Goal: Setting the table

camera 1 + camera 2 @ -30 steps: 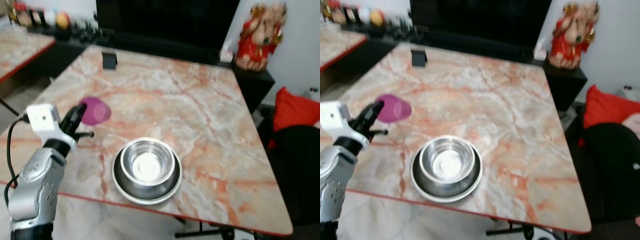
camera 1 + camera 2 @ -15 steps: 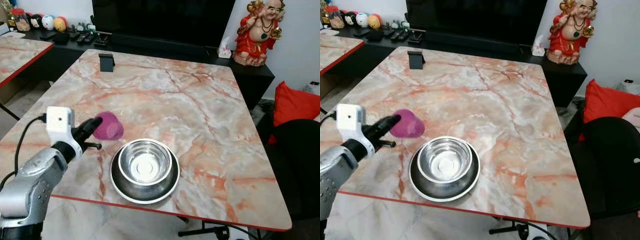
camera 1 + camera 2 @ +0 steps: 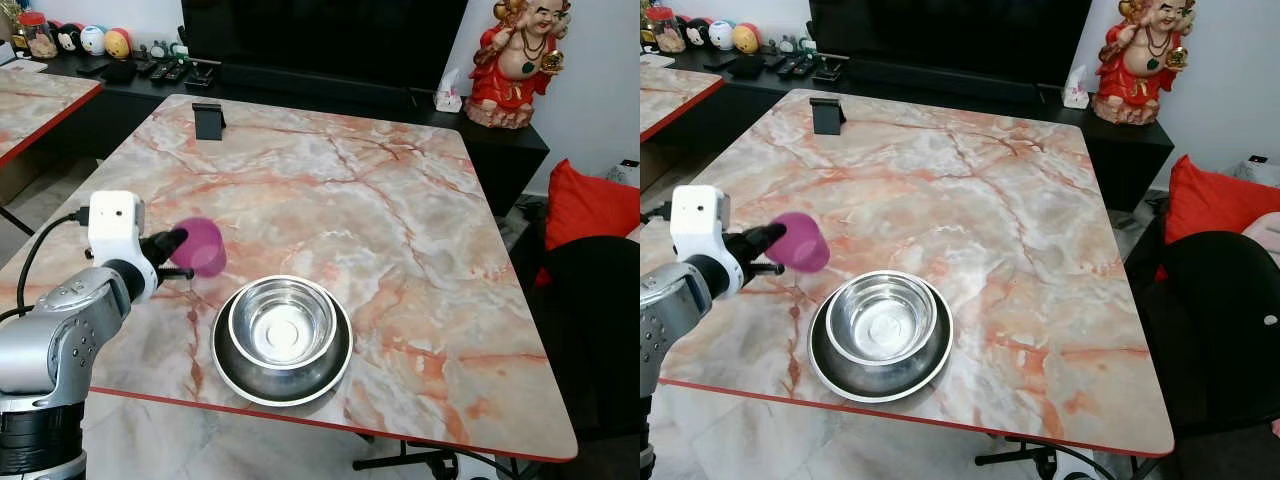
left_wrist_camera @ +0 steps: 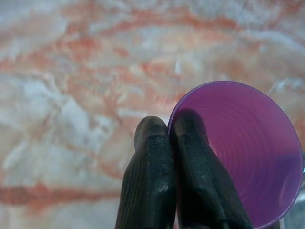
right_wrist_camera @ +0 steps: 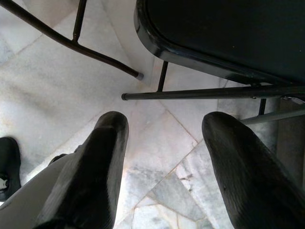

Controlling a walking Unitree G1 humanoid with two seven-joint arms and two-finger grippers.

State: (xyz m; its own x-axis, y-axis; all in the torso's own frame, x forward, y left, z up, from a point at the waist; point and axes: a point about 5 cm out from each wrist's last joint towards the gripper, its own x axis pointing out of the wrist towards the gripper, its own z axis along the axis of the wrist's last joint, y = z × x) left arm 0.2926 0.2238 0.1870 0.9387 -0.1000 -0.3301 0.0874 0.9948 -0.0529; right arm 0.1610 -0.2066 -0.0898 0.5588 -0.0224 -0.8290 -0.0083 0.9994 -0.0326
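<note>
Cup-placing step: left gripper [image 3: 172, 243] clamped on purple cup [image 3: 201, 247] rim above bench [image 3: 400, 210], right gripper [image 5: 164, 157] apart, idle; next, likely lower cup upright beside steel bowl [image 3: 281, 325].

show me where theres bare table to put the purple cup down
The left gripper holds the purple cup by its rim above the table. Bare marble lies left of the steel bowl and plate, and widely between the bowl and the black stand. The near edge by the plate is tight.
</note>
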